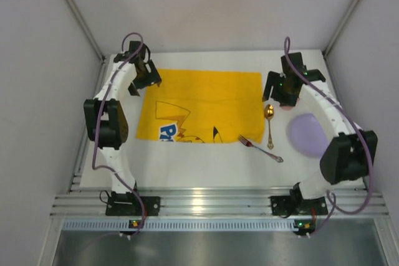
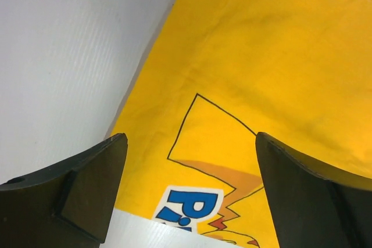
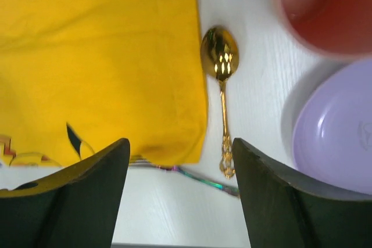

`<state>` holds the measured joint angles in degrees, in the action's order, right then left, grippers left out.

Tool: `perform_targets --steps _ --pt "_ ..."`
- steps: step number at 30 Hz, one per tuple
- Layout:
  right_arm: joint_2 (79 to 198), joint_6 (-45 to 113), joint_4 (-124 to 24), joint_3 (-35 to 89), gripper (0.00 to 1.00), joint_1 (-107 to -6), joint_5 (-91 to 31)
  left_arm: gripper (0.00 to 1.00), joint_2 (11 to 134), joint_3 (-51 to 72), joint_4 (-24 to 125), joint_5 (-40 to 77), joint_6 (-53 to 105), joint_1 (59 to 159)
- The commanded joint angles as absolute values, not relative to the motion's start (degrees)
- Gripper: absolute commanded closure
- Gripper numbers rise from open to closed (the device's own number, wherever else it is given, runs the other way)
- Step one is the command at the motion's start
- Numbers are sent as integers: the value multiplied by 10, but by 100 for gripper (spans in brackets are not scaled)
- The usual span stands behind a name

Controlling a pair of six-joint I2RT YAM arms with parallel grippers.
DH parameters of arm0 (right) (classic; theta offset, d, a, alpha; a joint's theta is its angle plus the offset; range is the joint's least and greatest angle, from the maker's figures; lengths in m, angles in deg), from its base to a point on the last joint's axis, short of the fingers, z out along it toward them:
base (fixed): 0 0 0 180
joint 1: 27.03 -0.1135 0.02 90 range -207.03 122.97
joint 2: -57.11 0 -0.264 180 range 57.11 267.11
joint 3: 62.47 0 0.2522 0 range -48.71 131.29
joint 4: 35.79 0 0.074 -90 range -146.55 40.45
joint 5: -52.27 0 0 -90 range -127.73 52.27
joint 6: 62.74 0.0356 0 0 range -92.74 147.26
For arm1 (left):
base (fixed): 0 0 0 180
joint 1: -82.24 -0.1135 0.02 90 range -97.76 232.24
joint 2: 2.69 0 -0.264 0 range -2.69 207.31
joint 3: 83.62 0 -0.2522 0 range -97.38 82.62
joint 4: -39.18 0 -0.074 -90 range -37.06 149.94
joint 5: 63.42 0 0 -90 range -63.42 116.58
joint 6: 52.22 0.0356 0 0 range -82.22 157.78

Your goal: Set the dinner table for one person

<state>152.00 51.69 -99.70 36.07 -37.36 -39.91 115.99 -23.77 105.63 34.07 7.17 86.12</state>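
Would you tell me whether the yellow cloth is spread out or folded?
Spread out: the yellow cloth lies flat as one rectangle on the table.

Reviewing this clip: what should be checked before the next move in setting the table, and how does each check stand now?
1. The left tool open, empty: ok.
2. The right tool open, empty: ok.
3. The yellow cloth spread flat on the table: ok.
4. The purple plate on the cloth: not ok, sits on bare table to its right.
5. The gold spoon free to pick: ok, lies beside the cloth's right edge.
6. The fork clear of the cloth: not ok, tines meet its near right corner.
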Motion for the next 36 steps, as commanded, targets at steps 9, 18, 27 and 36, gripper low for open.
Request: perform_targets --steps 9,18,27,36 --pt "1284 503 -968 29 32 -465 -274 3 975 -34 1023 341 50 871" --pt "1371 469 -889 25 39 -466 -301 5 881 54 1023 340 42 884" --pt "1435 464 -868 42 41 -489 -326 5 813 97 1044 362 40 885" --pt "1466 467 -857 20 44 -530 -348 6 791 120 1047 368 37 885"
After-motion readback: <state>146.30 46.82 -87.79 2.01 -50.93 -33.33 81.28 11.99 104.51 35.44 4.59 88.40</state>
